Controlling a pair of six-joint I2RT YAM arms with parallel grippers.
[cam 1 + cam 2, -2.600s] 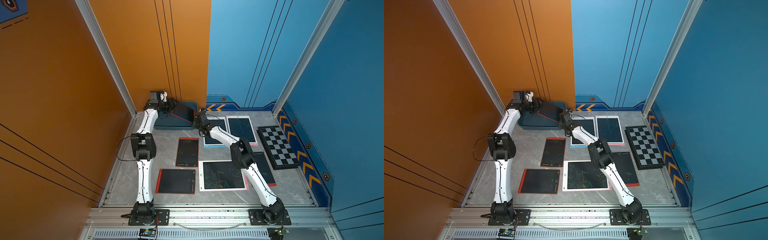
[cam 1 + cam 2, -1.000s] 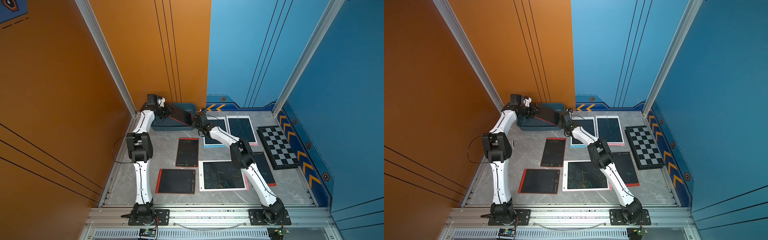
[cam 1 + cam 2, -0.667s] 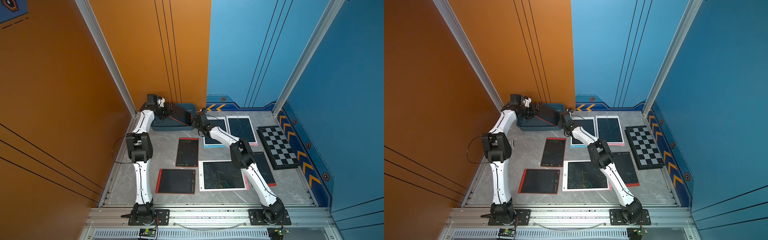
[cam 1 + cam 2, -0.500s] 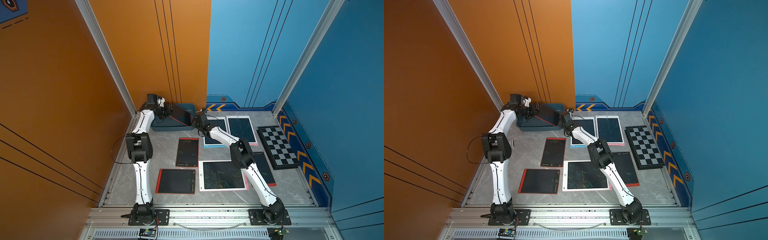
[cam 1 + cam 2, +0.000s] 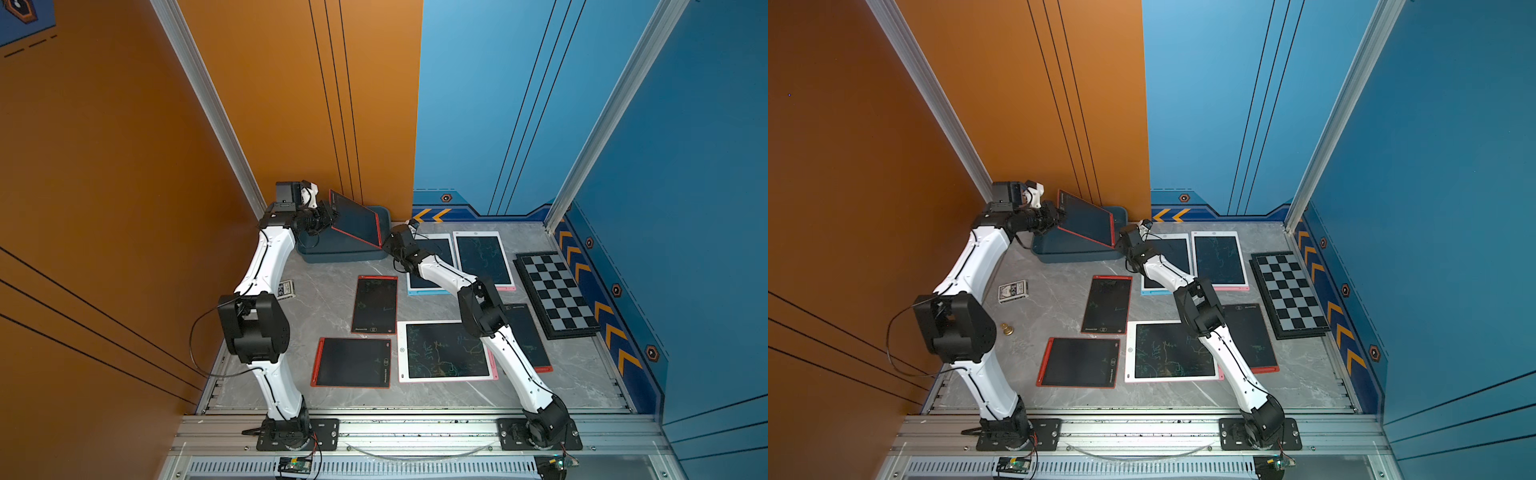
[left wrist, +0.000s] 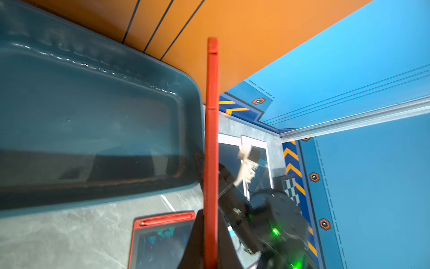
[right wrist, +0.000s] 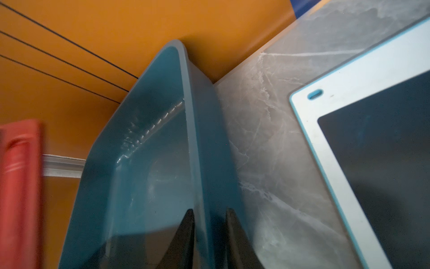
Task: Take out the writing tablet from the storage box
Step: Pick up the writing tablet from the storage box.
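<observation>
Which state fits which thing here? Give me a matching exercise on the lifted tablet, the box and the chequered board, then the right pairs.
Things
1. red-framed black writing tablet
2. shallow dark teal plastic storage box
3. black-and-white chequered board

States
A. lies flat, nothing holding it
B. side wall clamped by the right gripper
C. held tilted by the left gripper

Pairs: 1-C, 2-B, 3-A

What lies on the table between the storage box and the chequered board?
Two white-faced tablets: a blue-edged tablet nearer the storage box, a pink-edged tablet nearer the chequered board. The right arm crosses the blue-edged one. Both top views show it.
</observation>
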